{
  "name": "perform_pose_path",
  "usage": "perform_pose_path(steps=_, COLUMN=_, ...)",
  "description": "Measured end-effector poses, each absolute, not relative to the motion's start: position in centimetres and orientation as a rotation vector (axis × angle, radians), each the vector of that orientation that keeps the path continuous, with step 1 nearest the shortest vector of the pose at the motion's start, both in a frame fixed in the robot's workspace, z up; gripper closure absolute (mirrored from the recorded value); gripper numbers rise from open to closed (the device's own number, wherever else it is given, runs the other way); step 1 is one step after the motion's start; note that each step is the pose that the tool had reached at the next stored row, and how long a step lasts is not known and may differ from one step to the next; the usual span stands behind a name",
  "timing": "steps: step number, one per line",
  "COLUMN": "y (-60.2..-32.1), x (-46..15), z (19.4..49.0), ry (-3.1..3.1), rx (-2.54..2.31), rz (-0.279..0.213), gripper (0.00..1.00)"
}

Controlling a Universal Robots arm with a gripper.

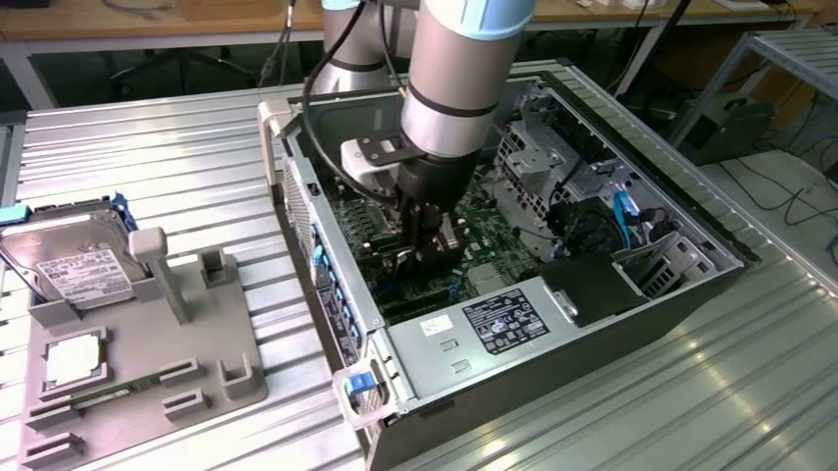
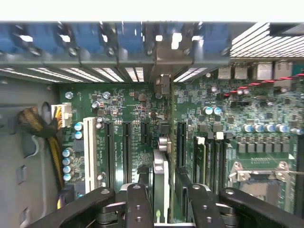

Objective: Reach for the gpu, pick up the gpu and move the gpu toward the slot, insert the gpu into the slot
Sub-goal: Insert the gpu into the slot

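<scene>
The gripper (image 2: 159,202) is seen low inside the case (image 1: 681,285), its fingers (image 2: 138,204) clamped on the gpu (image 2: 160,178), which stands on edge over a slot (image 2: 160,142) on the motherboard (image 2: 218,123). The insertion step is judged to be in hand; a straight, even press along the slot is called for. One gpu, one hard drive (image 1: 73,265) and one tray (image 1: 144,363) are counted.

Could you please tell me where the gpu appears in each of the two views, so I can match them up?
Exterior view: the gpu stands on edge inside the open computer case, directly under the pincer, over the green motherboard.
Wrist view: the gpu is seen edge-on between the pincer's fingers, among the expansion slots.
Shared landmark: the green motherboard.
</scene>
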State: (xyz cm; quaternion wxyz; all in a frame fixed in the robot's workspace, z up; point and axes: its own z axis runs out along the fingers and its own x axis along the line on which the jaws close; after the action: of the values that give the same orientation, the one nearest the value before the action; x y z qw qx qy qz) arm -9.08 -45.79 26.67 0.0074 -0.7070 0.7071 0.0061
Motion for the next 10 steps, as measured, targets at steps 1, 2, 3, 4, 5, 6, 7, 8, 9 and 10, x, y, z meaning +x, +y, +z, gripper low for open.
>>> perform_pose_path(steps=1, y=-45.8, x=-9.1, z=27.0, ry=2.211, rx=-2.211, rz=0.019, gripper=0.64)
perform_pose_path(steps=2, y=-45.8, x=-9.1, z=27.3, ry=2.211, rx=-2.211, rz=0.019, gripper=0.64)
perform_pose_path(steps=3, y=-45.8, x=-9.1, z=27.5, ry=2.211, rx=-2.211, rz=0.019, gripper=0.64)
perform_pose_path(steps=4, y=-45.8, x=-9.1, z=27.8, ry=2.211, rx=-2.211, rz=0.019, gripper=0.64)
perform_pose_path(steps=5, y=-45.8, x=-9.1, z=28.0, ry=2.211, rx=-2.211, rz=0.019, gripper=0.64)
perform_pose_path(steps=6, y=-45.8, x=-9.1, z=28.2, ry=2.211, rx=-2.211, rz=0.019, gripper=0.64)
perform_pose_path(steps=7, y=-45.8, x=-9.1, z=28.3, ry=2.211, rx=-2.211, rz=0.019, gripper=0.64)
perform_pose_path(steps=8, y=-45.8, x=-9.1, z=28.3, ry=2.211, rx=-2.211, rz=0.019, gripper=0.64)
perform_pose_path(steps=9, y=-45.8, x=-9.1, z=28.3, ry=2.211, rx=-2.211, rz=0.019, gripper=0.64)
perform_pose_path(steps=10, y=-45.8, x=-9.1, z=28.4, ry=2.211, rx=-2.211, rz=0.019, gripper=0.64)
